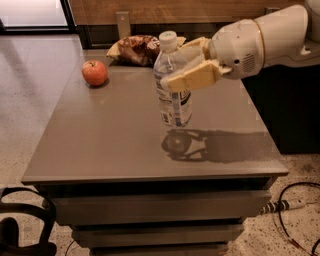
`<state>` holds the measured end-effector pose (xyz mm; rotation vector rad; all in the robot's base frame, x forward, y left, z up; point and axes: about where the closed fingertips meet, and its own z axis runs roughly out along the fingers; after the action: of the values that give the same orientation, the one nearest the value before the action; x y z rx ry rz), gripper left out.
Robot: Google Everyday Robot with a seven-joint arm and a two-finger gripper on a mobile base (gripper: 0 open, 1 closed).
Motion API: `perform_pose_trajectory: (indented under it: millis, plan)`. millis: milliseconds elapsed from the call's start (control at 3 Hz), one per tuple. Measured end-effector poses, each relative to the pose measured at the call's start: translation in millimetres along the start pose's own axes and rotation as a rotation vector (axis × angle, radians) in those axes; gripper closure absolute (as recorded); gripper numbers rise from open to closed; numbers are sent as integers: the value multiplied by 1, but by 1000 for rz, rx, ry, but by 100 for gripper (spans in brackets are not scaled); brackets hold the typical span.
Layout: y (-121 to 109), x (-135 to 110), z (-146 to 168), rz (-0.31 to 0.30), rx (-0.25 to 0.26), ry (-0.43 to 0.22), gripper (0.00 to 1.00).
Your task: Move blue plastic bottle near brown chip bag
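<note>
The cream two-finger hand [186, 62] pinches the clear bluish plastic bottle [175, 106], holding it upright above the grey desk's [100, 137] middle. The wrinkly brown chip bag [138, 49] lies at the far edge.

I see a grey table [110, 135] with drawers [160, 207], speckled floor [30, 110], wood-panelled wall [200, 10]; the gripper [177, 64] is positioned above it.

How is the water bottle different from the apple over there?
The bottle is tall, clear and bluish; the apple is low, round and red. The bottle is held roughly upright above the table by the gripper, shut around its upper half; the apple sits on the table, far left, untouched.
</note>
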<state>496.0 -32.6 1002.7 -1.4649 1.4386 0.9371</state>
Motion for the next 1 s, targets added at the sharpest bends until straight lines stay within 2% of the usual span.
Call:
perform_pose_trajectory:
  millis: [333,667,1000]
  plan:
    - [-41,-28,-22,30,43,4,100]
    - [-81,-52,-48,24,130,-55,100]
    - [-108,-62,-72,6,232,-128,100]
